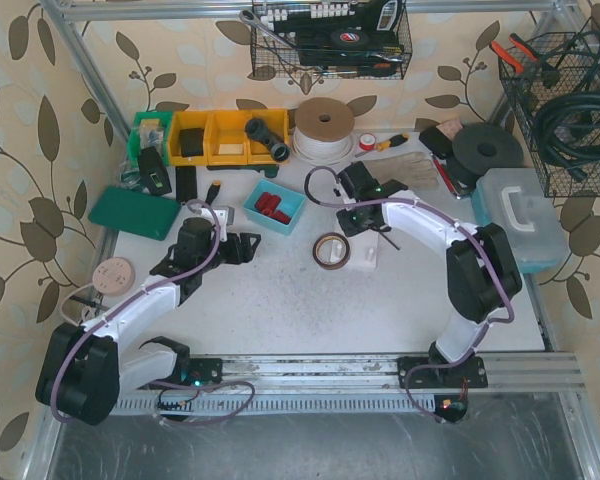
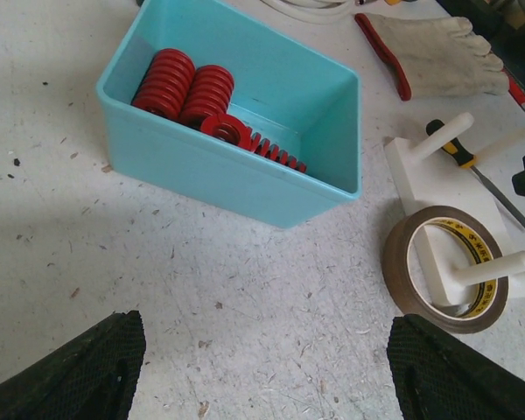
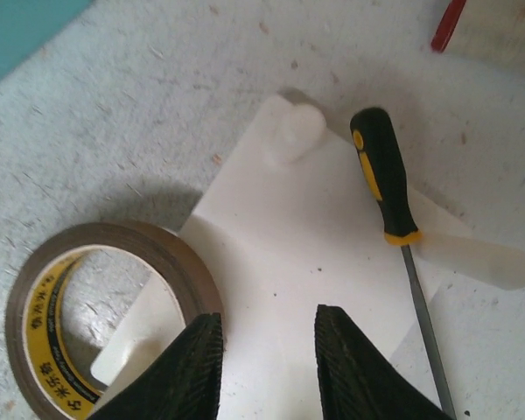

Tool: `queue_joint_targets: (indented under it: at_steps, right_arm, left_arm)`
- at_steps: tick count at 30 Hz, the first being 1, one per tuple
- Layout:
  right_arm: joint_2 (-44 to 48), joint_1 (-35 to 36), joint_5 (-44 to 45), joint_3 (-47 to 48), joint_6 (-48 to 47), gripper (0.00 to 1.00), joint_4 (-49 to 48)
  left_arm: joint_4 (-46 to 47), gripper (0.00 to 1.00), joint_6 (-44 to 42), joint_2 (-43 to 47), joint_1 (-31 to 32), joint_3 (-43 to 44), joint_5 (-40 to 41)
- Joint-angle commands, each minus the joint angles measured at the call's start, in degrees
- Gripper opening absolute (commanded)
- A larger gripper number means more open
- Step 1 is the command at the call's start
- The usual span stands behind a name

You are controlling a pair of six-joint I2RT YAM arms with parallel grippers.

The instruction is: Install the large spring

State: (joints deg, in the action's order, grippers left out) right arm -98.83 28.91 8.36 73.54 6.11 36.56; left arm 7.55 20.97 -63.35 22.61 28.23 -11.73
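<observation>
Several red springs (image 2: 185, 86) sit in a teal bin (image 2: 210, 166): two fat ones lying side by side and a thinner one; the bin also shows in the top view (image 1: 276, 207). A white peg base (image 3: 315, 219) lies right of the bin (image 1: 366, 250). A brown tape roll (image 3: 162, 254) rings one of its pegs. A black-and-yellow screwdriver (image 3: 381, 175) rests on the base. My left gripper (image 2: 267, 367) is wide open and empty over bare table, short of the bin. My right gripper (image 3: 267, 350) hovers just above the base, jaws partly open, holding nothing.
A white work glove (image 2: 429, 52) lies beyond the base. Yellow bins (image 1: 220, 138), a tape spool (image 1: 324, 128), a green case (image 1: 135, 212) and a clear box (image 1: 520, 215) line the back and sides. A round socket block lies at the left.
</observation>
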Motion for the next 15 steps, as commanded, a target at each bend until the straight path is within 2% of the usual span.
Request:
queue_joint_targets:
  at_steps: [1, 10, 15]
  right_arm:
    - [-2.6, -1.32, -6.1, 2.04, -2.3, 0.34, 3.78]
    - [-5.7, -0.41, -9.32, 1.67, -1.53, 0.36, 2.87]
    - [-8.43, 0.98, -6.13, 2.18, -1.32, 0.35, 3.34]
  left_arm:
    - [2.12, 0.79, -0.99, 1.53, 0.48, -0.22, 1.93]
    - [2.29, 0.79, -1.02, 2.38, 0.48, -0.59, 1.78]
    - [2.08, 0.79, -1.2, 1.83, 0.5, -0.33, 1.43]
